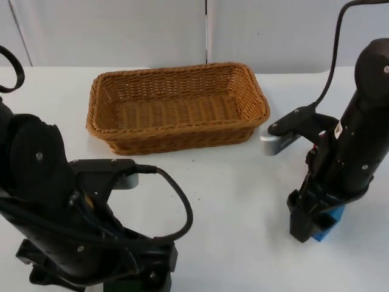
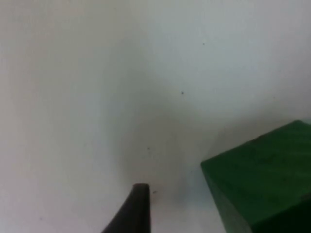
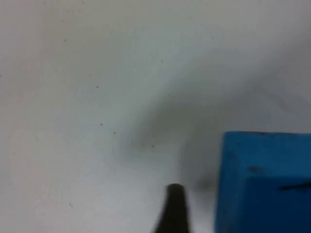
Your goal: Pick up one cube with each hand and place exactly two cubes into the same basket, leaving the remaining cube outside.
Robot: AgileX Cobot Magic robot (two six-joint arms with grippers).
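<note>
Cubes: I see blue cube (image 1: 329,226) right-front of basket (image 1: 176,108), green cube (image 2: 262,179) left-front.
Right gripper (image 1: 313,228): down at blue cube; grip, can't tell.
Left gripper (image 1: 130,281): beside green cube; can't tell.

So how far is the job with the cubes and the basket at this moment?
Nothing is placed yet: the basket holds no cube. In hand: the left gripper is down at the green cube, the right gripper down at the blue cube, both cubes on the table. Left: lift both and put them into the basket.
</note>
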